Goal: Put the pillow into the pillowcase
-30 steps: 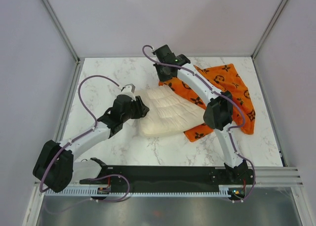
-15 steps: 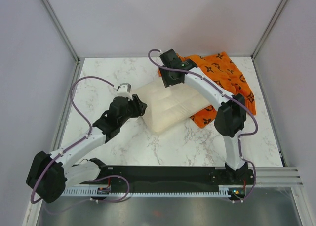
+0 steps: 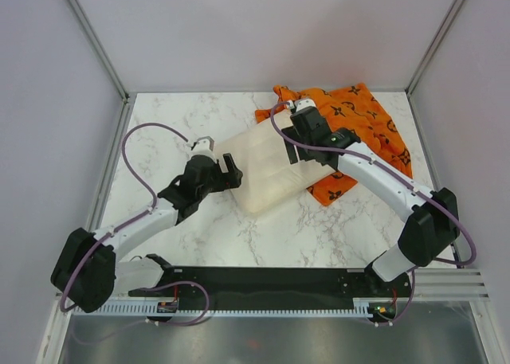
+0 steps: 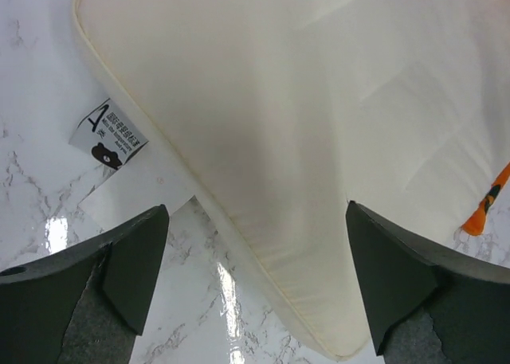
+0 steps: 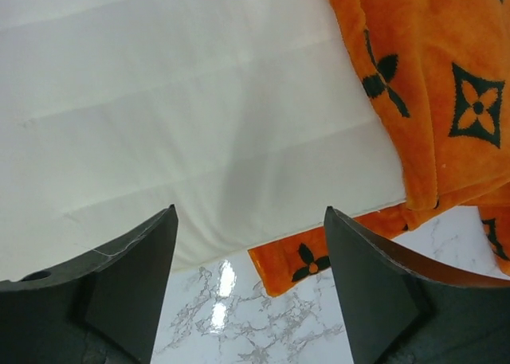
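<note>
**Pillow barely started into the case**

The pillow (image 3: 259, 169) lies flat in the middle of the marble bench (image 3: 175, 117), slanting toward the far right corner, where the pillowcase (image 3: 362, 113) is spread and wrinkled. In the right wrist view, orange plush overlaps the pillow's end and also shows from beneath its edge. So that end may sit just inside the mouth, though I cannot see the opening itself. Nearly all of the pillow is bare, so most of the stuffing is not yet done.

The left gripper (image 4: 256, 213) hangs over the pillow's near left corner with its jaws spread wide and holding nothing. The right gripper (image 5: 249, 221) is over the far end where pillow meets case, equally wide and empty.

A white printed label (image 4: 111, 133) trails from the pillow's seam onto the marble. The case is floppy, and the right forearm crosses above it, so both are likely to hamper opening the mouth.
</note>
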